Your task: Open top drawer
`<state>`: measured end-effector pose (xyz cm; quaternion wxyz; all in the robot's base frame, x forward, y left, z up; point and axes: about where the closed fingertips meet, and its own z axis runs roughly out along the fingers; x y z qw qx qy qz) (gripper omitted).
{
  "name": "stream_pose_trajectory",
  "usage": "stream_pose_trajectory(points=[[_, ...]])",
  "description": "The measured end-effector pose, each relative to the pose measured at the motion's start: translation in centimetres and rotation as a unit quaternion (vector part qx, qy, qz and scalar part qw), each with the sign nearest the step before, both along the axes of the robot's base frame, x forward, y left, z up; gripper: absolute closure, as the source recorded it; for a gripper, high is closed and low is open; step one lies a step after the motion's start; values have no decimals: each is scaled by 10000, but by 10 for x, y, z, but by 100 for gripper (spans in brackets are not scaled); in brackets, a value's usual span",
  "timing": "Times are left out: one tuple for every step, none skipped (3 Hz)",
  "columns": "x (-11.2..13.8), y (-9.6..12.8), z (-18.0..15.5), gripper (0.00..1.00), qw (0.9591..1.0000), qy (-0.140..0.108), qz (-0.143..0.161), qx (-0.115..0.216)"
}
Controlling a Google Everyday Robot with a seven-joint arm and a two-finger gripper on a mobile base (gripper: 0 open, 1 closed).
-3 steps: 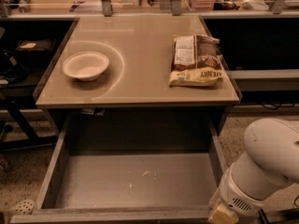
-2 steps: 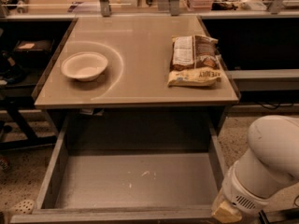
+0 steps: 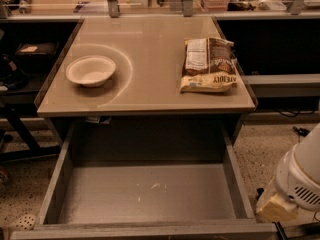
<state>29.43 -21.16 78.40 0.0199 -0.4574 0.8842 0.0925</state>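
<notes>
The top drawer [image 3: 150, 194] stands pulled far out under the tan tabletop. Its grey inside floor with white scuffs is bare, and its front rim [image 3: 145, 230] runs along the bottom edge of the view. Only the white housing of my arm [image 3: 302, 179] and its pale yellow gripper show at the lower right, beside the drawer's right front corner and apart from it. My gripper itself is in view below the white housing.
On the tabletop [image 3: 150, 89] sit a white bowl [image 3: 91, 70] at the left and a brown-and-white snack bag [image 3: 209, 65] at the right. Dark shelving flanks the cabinet on both sides. Speckled floor [image 3: 265, 149] lies to the right.
My arm has drawn back to the right, away from the drawer's right front corner. The drawer, bowl and bag have not moved.
</notes>
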Motion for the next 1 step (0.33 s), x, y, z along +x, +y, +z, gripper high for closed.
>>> stream_pose_trajectory(points=[[1, -1, 8, 59, 10000, -3, -4, -3]])
